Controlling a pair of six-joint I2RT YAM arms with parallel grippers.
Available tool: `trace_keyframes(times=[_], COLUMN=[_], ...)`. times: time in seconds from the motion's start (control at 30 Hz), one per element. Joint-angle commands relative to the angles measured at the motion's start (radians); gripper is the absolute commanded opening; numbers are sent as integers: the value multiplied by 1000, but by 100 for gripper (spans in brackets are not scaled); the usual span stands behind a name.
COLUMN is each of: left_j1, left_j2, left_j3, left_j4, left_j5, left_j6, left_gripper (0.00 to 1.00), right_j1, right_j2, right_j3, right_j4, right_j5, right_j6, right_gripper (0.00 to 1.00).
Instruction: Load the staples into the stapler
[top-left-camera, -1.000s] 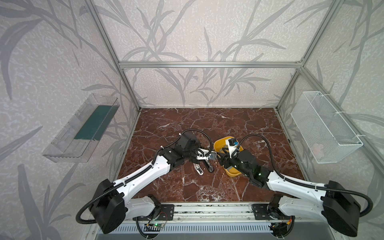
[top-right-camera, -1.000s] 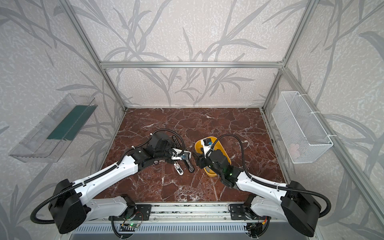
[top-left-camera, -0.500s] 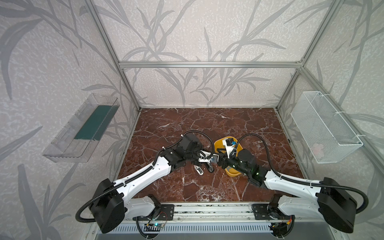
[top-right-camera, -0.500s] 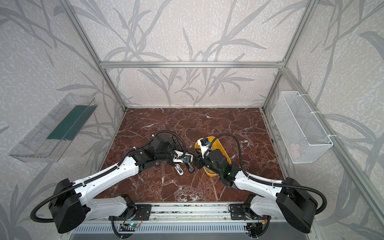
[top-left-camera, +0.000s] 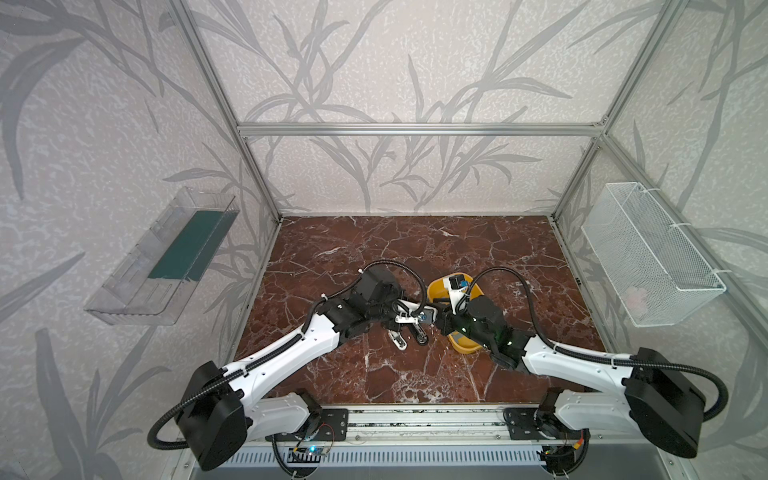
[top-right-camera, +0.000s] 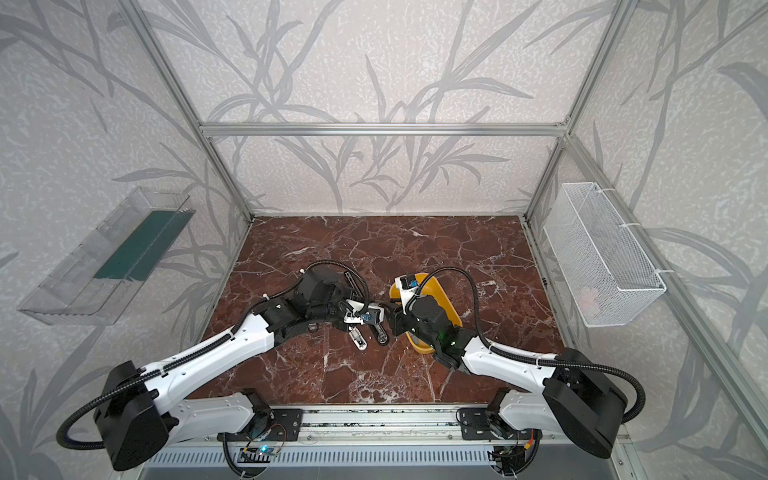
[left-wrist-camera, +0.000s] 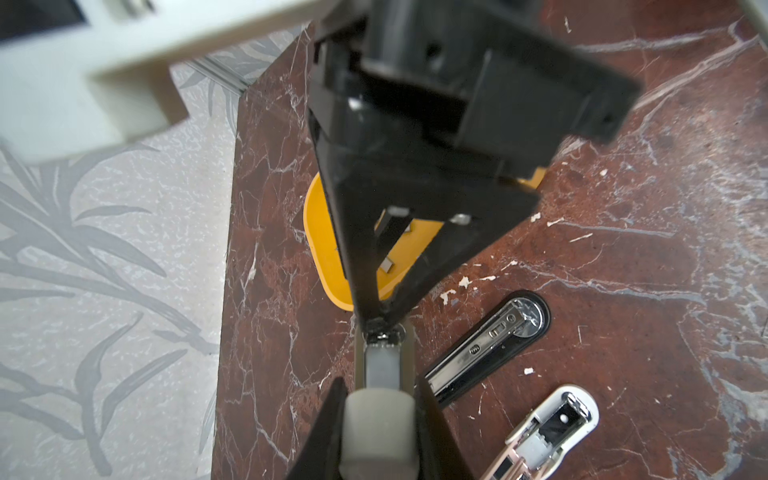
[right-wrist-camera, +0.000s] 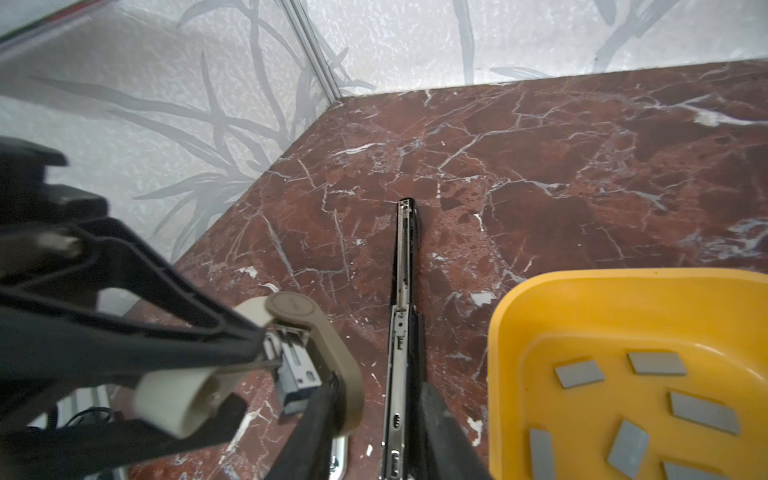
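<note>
My left gripper (left-wrist-camera: 379, 388) is shut on the rear of a small beige stapler (left-wrist-camera: 380, 361), held off the table with its top swung open (right-wrist-camera: 316, 328). My right gripper (left-wrist-camera: 381, 318) points at the stapler's front metal end. Its jaws stand narrowly apart in the right wrist view (right-wrist-camera: 380, 395), one finger (right-wrist-camera: 318, 419) against the beige cover, nothing between them. The staples (right-wrist-camera: 579, 373), several flat grey strips, lie in a yellow tray (right-wrist-camera: 503, 332) beside the right gripper. In both top views the grippers meet mid-table (top-left-camera: 430, 318) (top-right-camera: 384, 318).
A black stapler (left-wrist-camera: 490, 340) (right-wrist-camera: 403, 311) lies opened flat on the marble under the grippers, and a white one (left-wrist-camera: 544, 436) lies next to it. A wire basket (top-left-camera: 648, 257) hangs on the right wall. A clear shelf (top-left-camera: 166, 257) hangs on the left wall.
My right gripper has moved only a little near the held stapler's front end, and its jaws have narrowed. The left gripper has held the stapler almost still.
</note>
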Motion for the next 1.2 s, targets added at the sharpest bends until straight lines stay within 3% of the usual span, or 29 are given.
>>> trace_keyframes(times=[0.0, 0.53, 0.87, 1.17], left_j1=[-4, 6, 37, 37], left_j2=[-33, -40, -24, -21], left_j3=[-7, -12, -2, 0], left_j4=[4, 28, 36, 35], left_j5=[71, 91, 83, 99], left_j6=[4, -37, -69, -79], left_gripper=[0, 0, 0, 0], right_j1=[-4, -3, -3, 15], right_j2=[14, 14, -148, -130], right_j3=[28, 39, -9, -16], right_j4=[-36, -30, -37, 72], right_j5=[33, -8, 52, -104], right_j6=[7, -15, -67, -110], right_gripper=[30, 30, 38, 33])
